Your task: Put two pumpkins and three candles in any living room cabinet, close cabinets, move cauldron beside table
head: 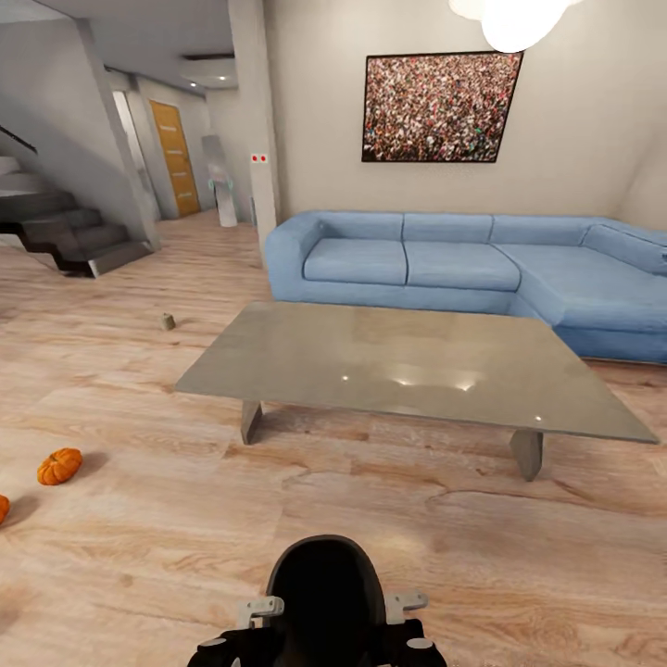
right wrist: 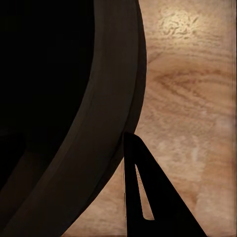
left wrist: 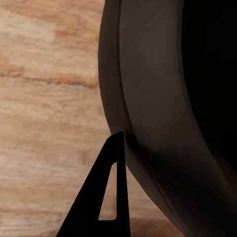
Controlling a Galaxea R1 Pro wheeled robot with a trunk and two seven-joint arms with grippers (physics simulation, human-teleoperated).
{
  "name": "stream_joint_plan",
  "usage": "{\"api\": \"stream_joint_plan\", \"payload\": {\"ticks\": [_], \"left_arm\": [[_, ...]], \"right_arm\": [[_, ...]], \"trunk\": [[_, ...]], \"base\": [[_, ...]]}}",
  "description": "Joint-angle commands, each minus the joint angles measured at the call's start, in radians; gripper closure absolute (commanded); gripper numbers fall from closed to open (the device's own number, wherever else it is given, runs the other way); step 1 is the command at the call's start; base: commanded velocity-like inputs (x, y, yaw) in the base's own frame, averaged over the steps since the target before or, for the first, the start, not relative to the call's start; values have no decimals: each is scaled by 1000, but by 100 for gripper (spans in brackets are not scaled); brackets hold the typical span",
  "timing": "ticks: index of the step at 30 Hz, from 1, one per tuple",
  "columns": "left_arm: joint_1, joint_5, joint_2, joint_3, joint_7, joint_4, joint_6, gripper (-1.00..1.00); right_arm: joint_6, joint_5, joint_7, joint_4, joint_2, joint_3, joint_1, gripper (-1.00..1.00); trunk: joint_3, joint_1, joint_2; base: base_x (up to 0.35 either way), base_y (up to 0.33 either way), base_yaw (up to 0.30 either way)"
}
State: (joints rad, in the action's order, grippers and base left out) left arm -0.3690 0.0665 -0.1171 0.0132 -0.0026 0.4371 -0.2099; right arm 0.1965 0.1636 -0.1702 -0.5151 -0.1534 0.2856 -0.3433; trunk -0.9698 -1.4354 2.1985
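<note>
An orange pumpkin [head: 59, 466] lies on the wooden floor at the left, in the head view. The edge of a second pumpkin [head: 3, 509] peeks in at the left border. Farther back, a small greyish stub [head: 167, 321] that may be a candle stands on the floor. The low grey table [head: 306, 371] spreads across the middle with a bare top. One dark finger [left wrist: 111, 168] of my left gripper and one finger [right wrist: 143, 187] of my right gripper hang over the floor beside a dark rounded body, the cauldron, held between the two grippers. The cabinet is out of view.
A blue corner sofa [head: 463, 264] stands behind the table under a framed picture [head: 440, 106]. Stairs [head: 56, 232] rise at the far left, with a corridor and an orange door [head: 176, 157] beyond. The dark cauldron [head: 324, 593] takes up the lower middle. Open floor lies between me and the pumpkins.
</note>
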Motion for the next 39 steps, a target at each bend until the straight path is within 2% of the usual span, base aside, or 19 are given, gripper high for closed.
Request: {"api": "stream_joint_plan", "payload": {"ticks": [1,31,39], "left_arm": [[1,6,4,2,-2,5,-7,100],[1,6,4,2,-2,5,-7,100],[1,6,4,2,-2,5,-7,100]], "right_arm": [[4,78,81,-12,2,3,-2,100],[-9,79,82,-19,3,3,-2,100],[-9,78,84,-20,3,4,-2,100]], "trunk": [[-2,0,0],[-26,0,0],[-29,0,0]], "base": [[0,0,-255],[10,0,-254],[167,0,-66]]}}
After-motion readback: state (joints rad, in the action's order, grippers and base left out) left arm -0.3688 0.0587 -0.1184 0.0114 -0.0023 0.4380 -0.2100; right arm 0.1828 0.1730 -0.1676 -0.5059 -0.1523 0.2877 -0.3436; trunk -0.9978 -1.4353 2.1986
